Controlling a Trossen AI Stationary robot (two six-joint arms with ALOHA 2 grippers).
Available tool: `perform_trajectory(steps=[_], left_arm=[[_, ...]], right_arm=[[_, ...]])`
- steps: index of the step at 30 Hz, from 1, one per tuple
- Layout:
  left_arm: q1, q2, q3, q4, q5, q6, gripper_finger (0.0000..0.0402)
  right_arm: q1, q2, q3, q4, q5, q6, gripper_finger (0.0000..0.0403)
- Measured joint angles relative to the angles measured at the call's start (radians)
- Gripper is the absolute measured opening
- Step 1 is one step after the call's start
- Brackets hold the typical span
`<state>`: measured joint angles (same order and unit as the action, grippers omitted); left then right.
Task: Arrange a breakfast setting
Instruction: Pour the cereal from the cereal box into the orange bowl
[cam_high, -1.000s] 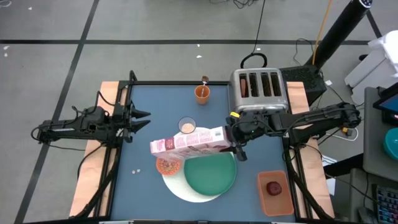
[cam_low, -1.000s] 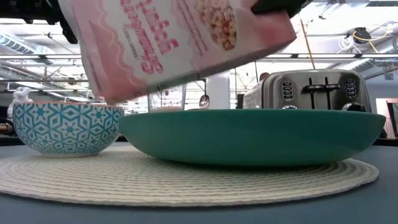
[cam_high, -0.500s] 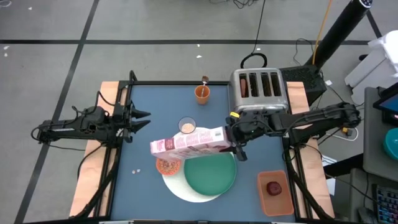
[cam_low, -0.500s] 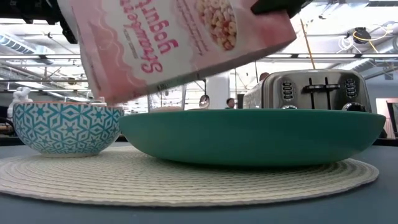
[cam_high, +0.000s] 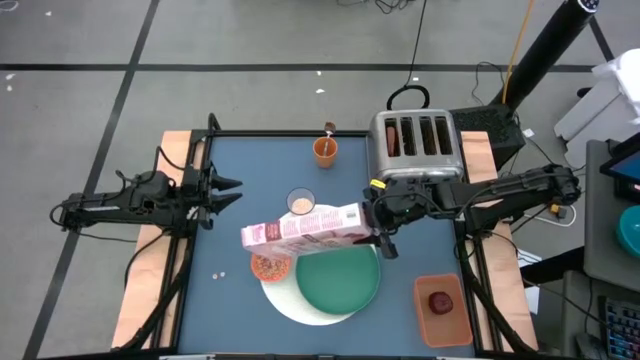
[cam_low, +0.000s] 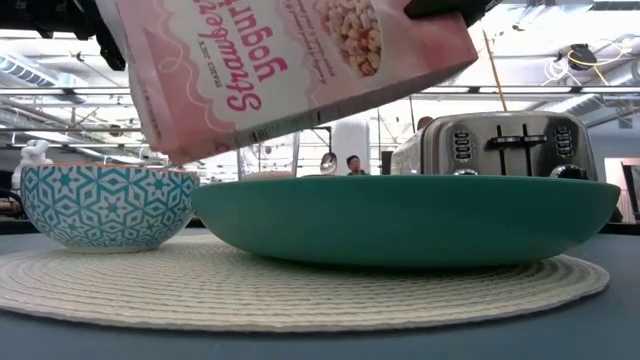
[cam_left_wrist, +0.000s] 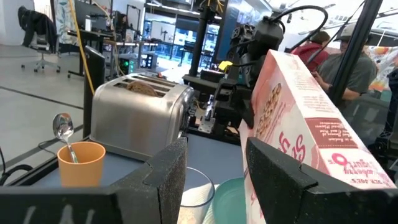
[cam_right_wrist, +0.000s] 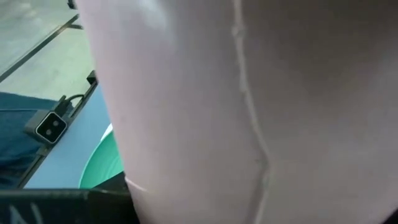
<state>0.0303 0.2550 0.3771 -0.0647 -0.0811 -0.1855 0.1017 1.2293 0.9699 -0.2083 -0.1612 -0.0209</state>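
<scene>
**Inspector:** Right gripper (cam_high: 377, 232) is clamped on one end of the cereal box (cam_high: 300, 229), holding it tipped above the table (cam_high: 250, 170).

**Clerk:** And the box's far end?

**Inspector:** It reaches out from the gripper over the bowl (cam_high: 269, 266). In the low view the box (cam_low: 290, 70) hangs clear above the bowl's (cam_low: 105, 206) rim, lower corner toward it, not touching. Loose cereal shows in the bowl from above.

**Clerk:** Beneath the gripper?

**Inspector:** The plate (cam_high: 338, 279), sitting on the mat (cam_high: 290, 303), with the bowl just beside the plate on the same mat.

**Clerk:** Other items?

**Inspector:** The glass (cam_high: 300, 202) stands just beyond the box, on the side away from the plate. The toaster (cam_high: 417, 143) is behind the gripper, near it; the left wrist view shows a bagel (cam_left_wrist: 142, 88) in a slot. An orange cup (cam_high: 325, 151) with a spoon (cam_left_wrist: 63, 129) stands beside the toaster. The tray (cam_high: 441, 308) holds the fruit (cam_high: 440, 301), off past the plate.

**Clerk:** Left gripper (cam_high: 226, 192)?

**Inspector:** Well apart from the right one, at the table's left edge, fingers (cam_left_wrist: 168, 177) spread, holding nothing. People are visible in the room beyond.
</scene>
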Motion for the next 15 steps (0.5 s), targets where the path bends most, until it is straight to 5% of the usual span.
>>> perform_trajectory(steps=[15], left_arm=[[0.000,0.000,0.000,0.000,0.000,0.002,0.0173]], right_arm=[[0.000,0.006,0.001,-0.017,0.000,-0.003,0.0224]])
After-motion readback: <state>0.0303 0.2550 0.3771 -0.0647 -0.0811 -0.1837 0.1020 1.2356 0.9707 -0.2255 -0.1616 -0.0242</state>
